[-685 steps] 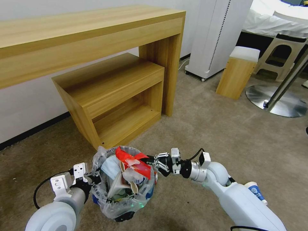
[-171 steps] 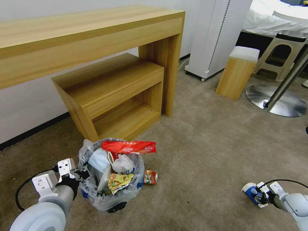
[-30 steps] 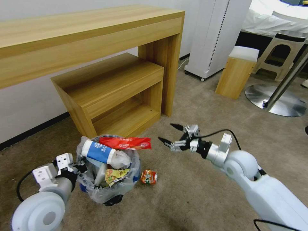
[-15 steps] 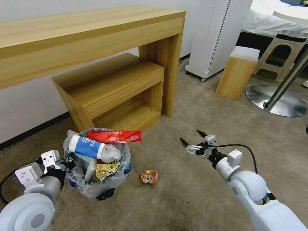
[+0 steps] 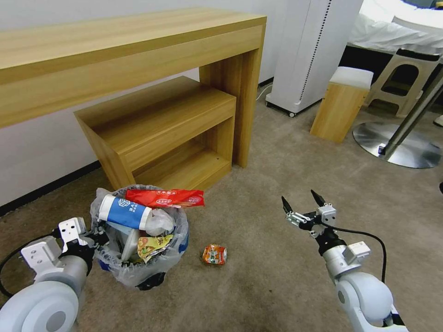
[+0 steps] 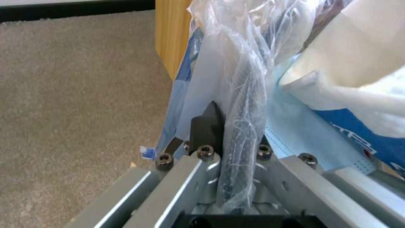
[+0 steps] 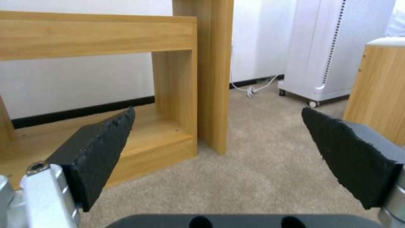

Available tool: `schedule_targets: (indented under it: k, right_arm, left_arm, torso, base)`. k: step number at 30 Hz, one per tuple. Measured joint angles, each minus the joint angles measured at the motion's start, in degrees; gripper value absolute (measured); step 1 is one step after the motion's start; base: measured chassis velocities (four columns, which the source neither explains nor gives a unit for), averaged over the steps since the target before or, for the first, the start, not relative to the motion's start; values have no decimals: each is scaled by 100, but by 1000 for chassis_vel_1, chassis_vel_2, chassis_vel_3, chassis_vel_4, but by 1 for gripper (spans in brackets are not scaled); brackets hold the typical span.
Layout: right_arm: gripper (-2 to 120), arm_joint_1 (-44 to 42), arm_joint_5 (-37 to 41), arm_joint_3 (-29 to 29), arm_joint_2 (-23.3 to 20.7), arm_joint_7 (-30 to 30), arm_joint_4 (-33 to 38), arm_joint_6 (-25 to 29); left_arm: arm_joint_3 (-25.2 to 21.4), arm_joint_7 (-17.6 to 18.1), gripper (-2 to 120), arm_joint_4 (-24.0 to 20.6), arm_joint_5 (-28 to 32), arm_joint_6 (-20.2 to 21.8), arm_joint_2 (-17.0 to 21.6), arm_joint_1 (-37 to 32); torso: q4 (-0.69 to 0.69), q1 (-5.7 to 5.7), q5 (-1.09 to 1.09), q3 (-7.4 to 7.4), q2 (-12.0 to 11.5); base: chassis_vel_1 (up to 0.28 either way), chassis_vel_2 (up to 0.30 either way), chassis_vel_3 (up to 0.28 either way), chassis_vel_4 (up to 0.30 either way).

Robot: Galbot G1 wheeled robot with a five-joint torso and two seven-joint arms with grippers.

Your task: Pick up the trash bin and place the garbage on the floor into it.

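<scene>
Beige carpet floor (image 5: 277,286) fills the foreground. At its near left, the left gripper (image 5: 92,240) is clamped on the bagged rim of the trash bin (image 5: 138,272), piled with litter. A crushed can (image 5: 214,254) lies just beside the bin. Rightward, well apart, the right gripper (image 5: 301,204) hangs spread wide, empty. Wooden shelf (image 5: 161,138) behind.

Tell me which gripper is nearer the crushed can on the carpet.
Right, narrowly. The right gripper hangs open above and to the right of the crushed can; the left gripper is at the left side of the trash bin, clamped on its rim.
</scene>
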State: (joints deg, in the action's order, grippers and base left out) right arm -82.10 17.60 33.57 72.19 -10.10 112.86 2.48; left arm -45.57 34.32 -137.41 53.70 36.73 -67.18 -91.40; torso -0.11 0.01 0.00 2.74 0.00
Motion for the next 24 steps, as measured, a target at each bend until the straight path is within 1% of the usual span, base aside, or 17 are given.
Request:
schedule_targets:
  k: [9, 18, 24]
  right_arm:
    - [100, 239, 20, -163, 16, -40, -287, 67]
    - [100, 276, 9, -208, 76, -74, -309, 74]
    - [100, 204, -6, -150, 98, -114, -302, 224]
  left_arm:
    - [-30, 33, 1, 17, 1, 37, -19, 6]
    - [-64, 16, 1, 24, 47, 41, -23, -6]
    - [-29, 16, 1, -13, 49, 54, -17, -5]
  torso:
    - [0, 0, 0, 0, 0]
    - [0, 0, 0, 0, 0]
    - [0, 0, 0, 0, 0]
  base:
    - [0, 0, 0, 0]
    - [0, 0, 0, 0]
    - [0, 0, 0, 0]
